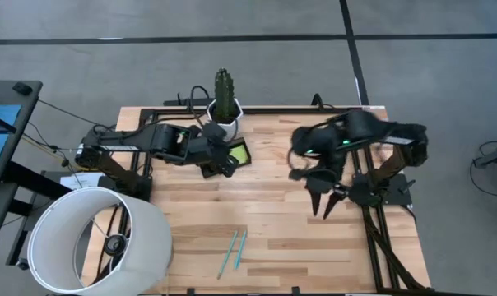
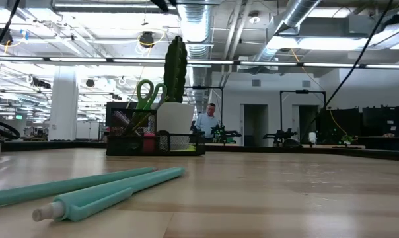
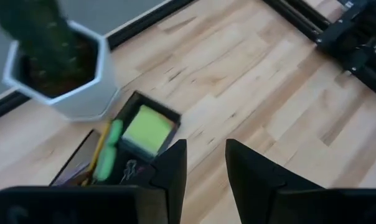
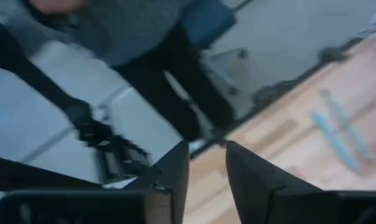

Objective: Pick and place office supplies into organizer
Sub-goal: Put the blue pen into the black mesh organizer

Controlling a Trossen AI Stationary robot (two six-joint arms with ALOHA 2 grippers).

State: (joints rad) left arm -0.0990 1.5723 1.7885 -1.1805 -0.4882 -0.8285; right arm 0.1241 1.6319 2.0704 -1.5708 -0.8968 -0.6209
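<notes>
The black organizer (image 3: 155,104) stands at the table's far middle, next to the white cactus pot (image 1: 225,109). In it I see a lime-green sticky-note pad (image 3: 147,127), green-handled scissors (image 2: 146,94) standing upright, and a black binder clip (image 3: 131,168). Two teal pens (image 1: 233,251) lie side by side near the table's front edge. My left gripper (image 3: 206,163) hovers open over the organizer's near side, hiding part of it in the high view. My right gripper (image 1: 324,207) hangs open above the table's right half, with nothing between its fingers.
A large white round lampshade (image 1: 92,238) covers the table's near left corner. Black frame rails (image 1: 372,238) run along the right side and the far edge. Bare wood lies between the organizer and the pens.
</notes>
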